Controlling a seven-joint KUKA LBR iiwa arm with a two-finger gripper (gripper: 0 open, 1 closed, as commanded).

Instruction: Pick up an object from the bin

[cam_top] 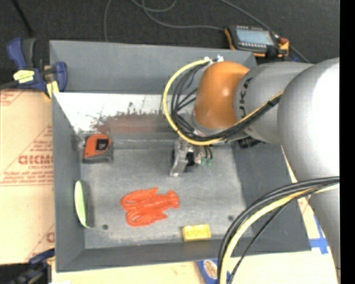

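**Clerk:** Item one: gripper (182,161). It is over the middle of the grey metal bin (248,182), toward the far wall, above bare floor. Nothing seen in it.

**Checker:** Released or clenched?

**Clerk:** I cannot tell from this view. Enter as unknown.

**Checker:** Nearest thing?

**Clerk:** Item two: toy lobster (149,206), red-orange. It lies flat on the floor near the gripper, toward the view's bottom and a little to the left, not touching. Its long axis runs roughly left to right across the view, right end tipped slightly up.

**Checker:** Others?

**Clerk:** Item three: tape measure (97,147), orange and black, at the foot of the far wall, well left of the gripper. Item four: yellow block (196,232), small, by the near wall. Item five: pale green piece (81,203), curved, against the left wall, kind uncertain.

**Checker:** Remark?

**Clerk:** By my judgement the toy lobster is the likeliest pick. That would mean moving toward the near wall and slightly left, and closing across its narrow body, crosswise to the long axis.
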